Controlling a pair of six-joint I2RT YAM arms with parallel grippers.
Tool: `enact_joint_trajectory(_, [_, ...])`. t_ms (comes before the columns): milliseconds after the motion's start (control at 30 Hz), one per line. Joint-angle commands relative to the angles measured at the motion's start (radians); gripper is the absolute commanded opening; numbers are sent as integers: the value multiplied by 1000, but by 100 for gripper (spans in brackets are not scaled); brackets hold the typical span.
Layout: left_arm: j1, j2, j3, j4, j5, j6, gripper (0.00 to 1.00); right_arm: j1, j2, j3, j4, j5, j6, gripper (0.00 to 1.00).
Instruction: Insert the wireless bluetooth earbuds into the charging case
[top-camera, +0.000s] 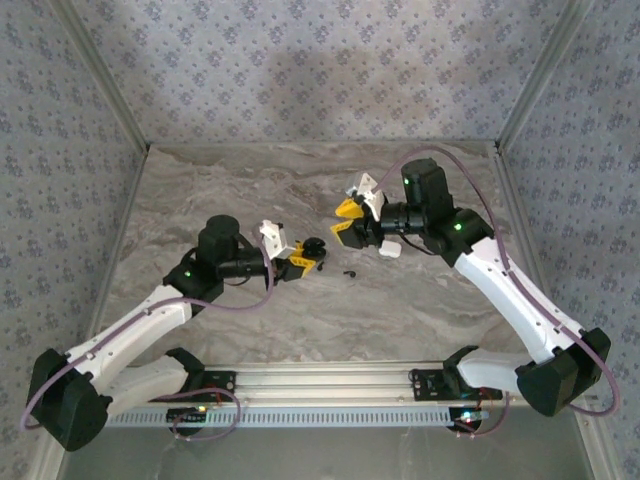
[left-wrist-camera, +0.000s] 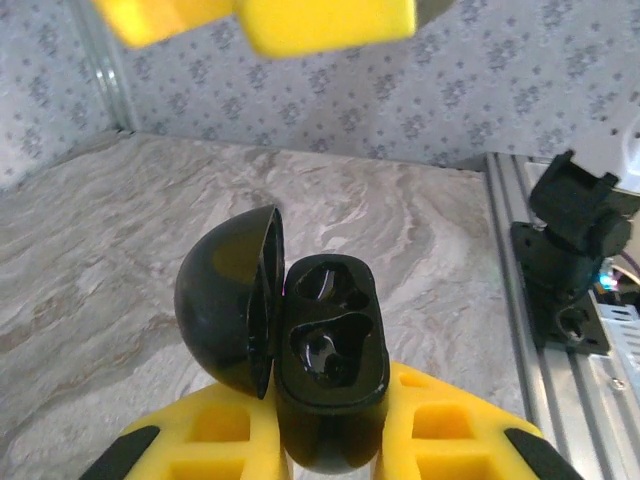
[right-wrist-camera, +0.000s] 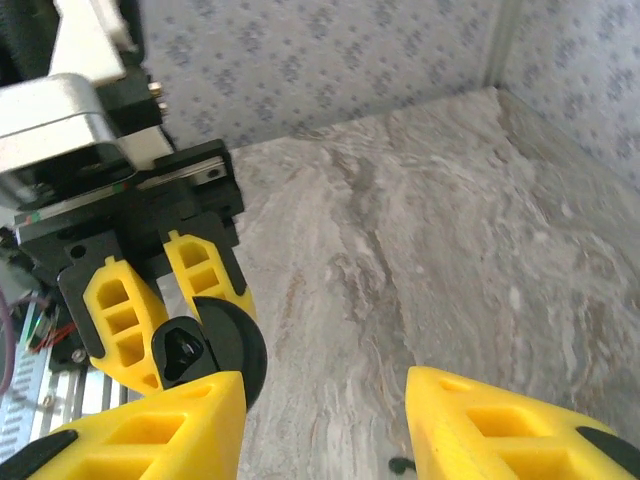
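Overhead, step in hand: fetching a loose earbud for seating in the case; judged partway, neither bud yet in.
Top view, left gripper (top-camera: 300, 258): clamped on the charging case (top-camera: 314, 249), held near the middle of the table (top-camera: 200, 200).
Top view, right gripper (top-camera: 344, 220): parted and empty, hovering just beyond the case.
Top view, earbud (top-camera: 349, 272): lying on the table just right of the case, nearer the arm bases than the right gripper, touching neither gripper.
Left wrist, charging case (left-wrist-camera: 330, 350): pinched low on its body by the left gripper (left-wrist-camera: 325, 450), lid (left-wrist-camera: 225, 300) swung open to the left, two wells facing the camera, both empty.
Left wrist, right gripper (left-wrist-camera: 240, 15): blurred yellow at the top edge, beyond the case.
Right wrist, right gripper (right-wrist-camera: 325, 430): open, bare table between the two fingers.
Right wrist, earbud (right-wrist-camera: 400, 465): dark speck at the bottom edge, on the table between the fingers, closer to the right-hand one, untouched.
Right wrist, charging case (right-wrist-camera: 215, 350): off to the left, in the left gripper (right-wrist-camera: 180, 340).
Next move, as a judgement: lowering to straddle the bud, closing gently on so tiny a piece, then carrying it stem-first to a free well.
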Motion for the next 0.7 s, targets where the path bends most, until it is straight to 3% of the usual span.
enact_joint_trajectory(0, [34,-3,-50,124,-46,-96,13,-4,0,-14,-16,115,191,47])
enact_joint_trajectory(433, [80,2,-194,228,-233,-192,12,4,122,-78,-303,374,707,51])
enact_joint_trajectory(667, [82,38,-190,232,-244,-193,12,42,200,-175,-279,437,928,52])
